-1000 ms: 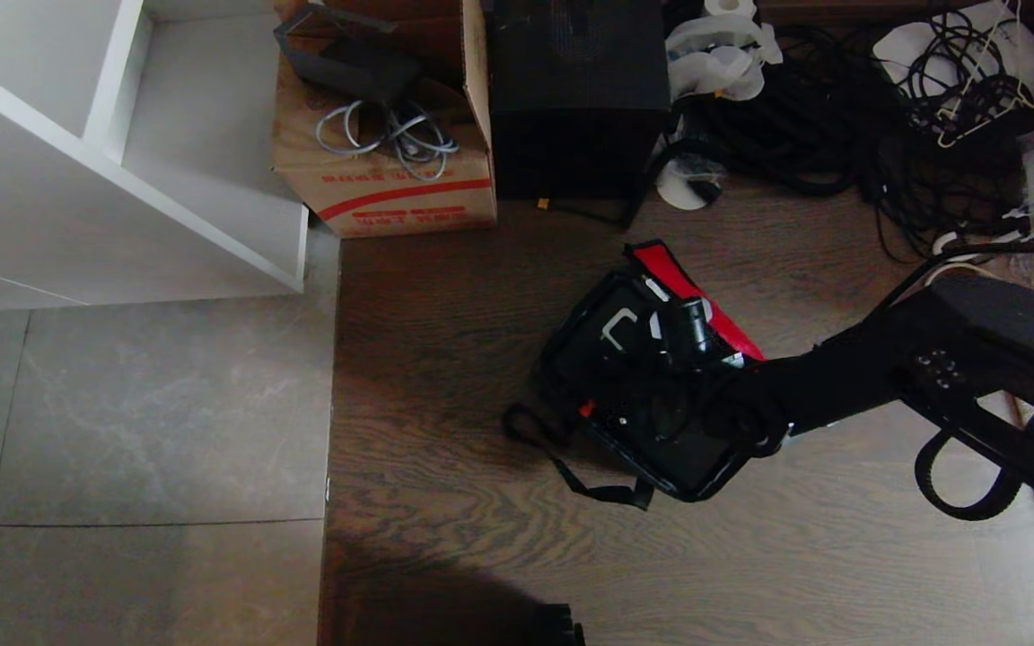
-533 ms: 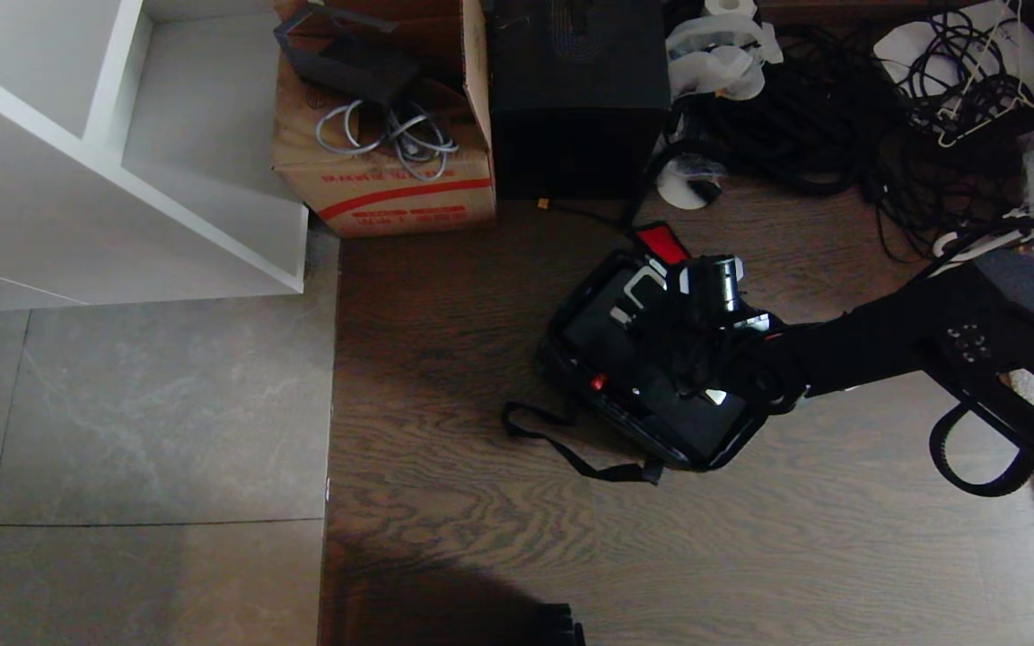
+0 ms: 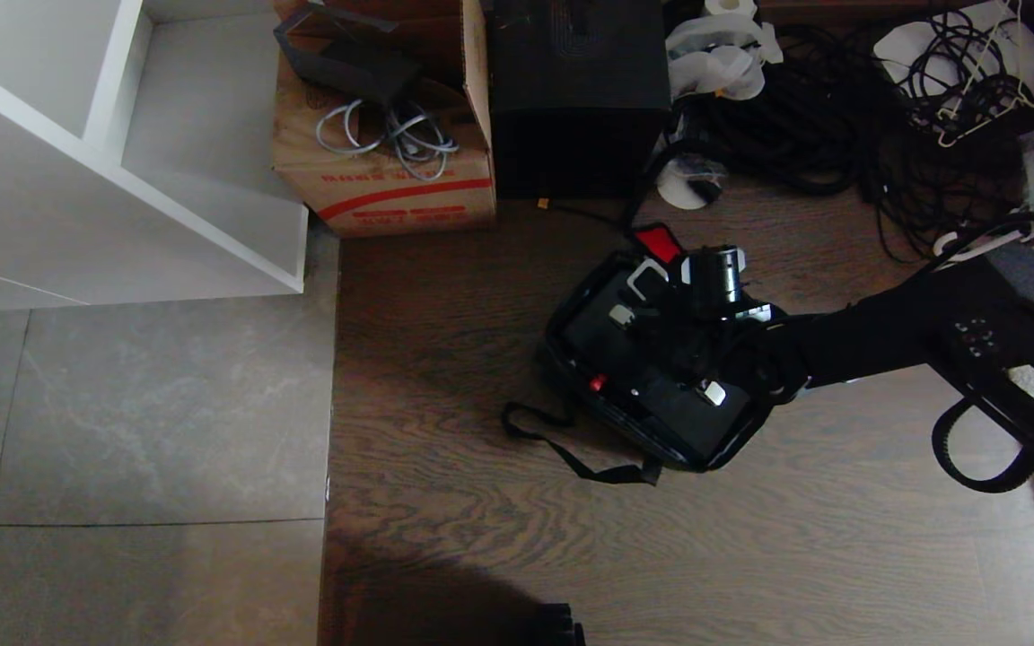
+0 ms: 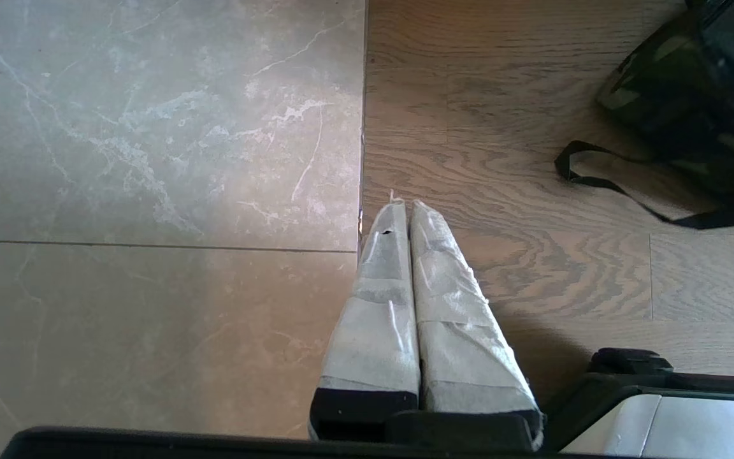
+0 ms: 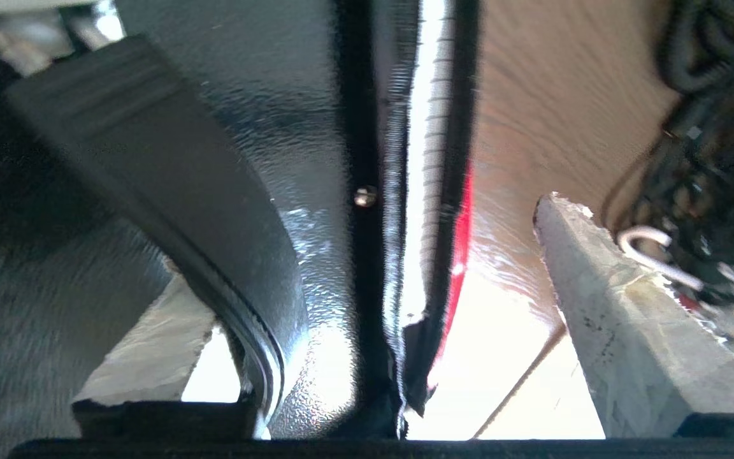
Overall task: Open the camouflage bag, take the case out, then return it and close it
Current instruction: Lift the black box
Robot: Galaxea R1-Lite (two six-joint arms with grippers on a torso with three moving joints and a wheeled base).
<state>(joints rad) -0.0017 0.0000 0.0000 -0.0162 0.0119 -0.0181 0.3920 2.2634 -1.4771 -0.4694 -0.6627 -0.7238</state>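
Observation:
The camouflage bag lies open on the wood floor, with a strip of red lining at its far end. The black case lies flat inside it, a silver bracket showing. My right gripper hangs over the case and is open. In the right wrist view its taped fingers stand wide apart. Between them, untouched, are the case's textured side and the bag's zipper rim. My left gripper is shut and empty, parked over the floor seam, away from the bag.
The bag's black strap trails on the floor towards me. Behind the bag stand a tall plain black box and a brown carton. A cable tangle lies at the far right and a white shelf unit stands at the left.
The case was tilted up with a broad red lining showing. It has since sunk flat into the bag, leaving only a small red strip. The right hand shifted slightly towards the far side.

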